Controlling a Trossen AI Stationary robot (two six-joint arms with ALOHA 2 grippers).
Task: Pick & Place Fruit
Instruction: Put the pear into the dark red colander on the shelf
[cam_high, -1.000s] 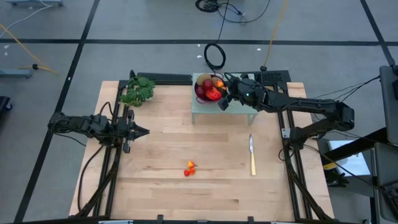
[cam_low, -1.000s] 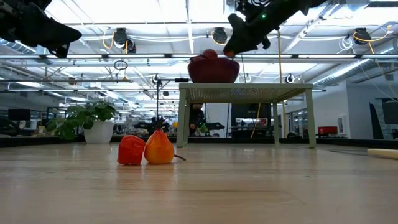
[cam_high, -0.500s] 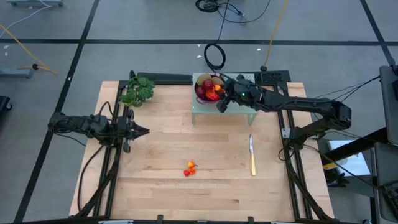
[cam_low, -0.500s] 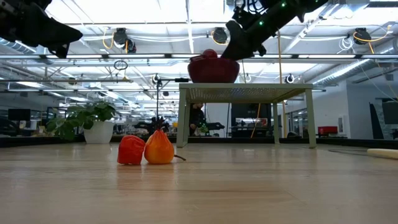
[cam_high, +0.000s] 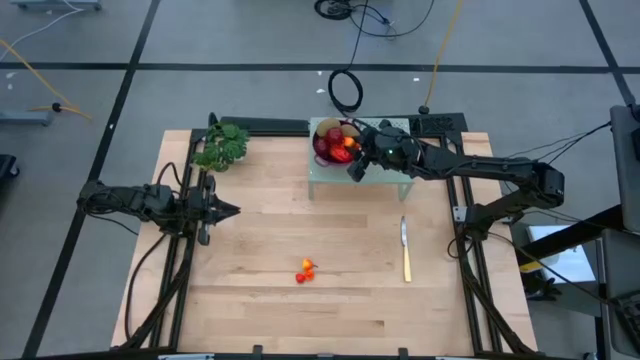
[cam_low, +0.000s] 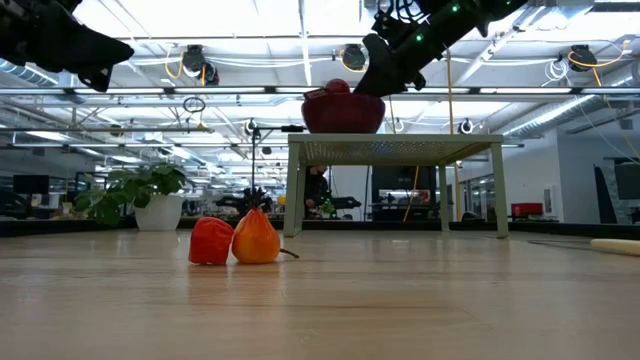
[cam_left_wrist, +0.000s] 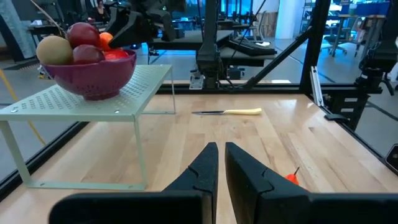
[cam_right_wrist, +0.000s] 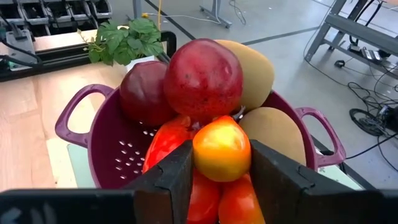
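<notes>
We saw right hand (cam_right_wrist: 221, 168) grasping an orange fruit (cam_right_wrist: 221, 150) over the purple bowl (cam_right_wrist: 102, 143) | left hand (cam_left_wrist: 221, 163) clenched, empty, above the surface (cam_high: 340, 290)

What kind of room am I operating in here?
Likely a large robotics lab or workshop: open ceiling with strip lights, cables on a grey tiled floor, and more framed workstations behind the wooden table.

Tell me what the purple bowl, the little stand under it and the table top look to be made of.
Purple bowl: likely plastic, a colander; smooth moulded handles, punched drain holes. Stand: probably painted metal, pale green; thin perforated top on slim legs. Table top: wood, light and matte; visible grain and plank seams.
</notes>
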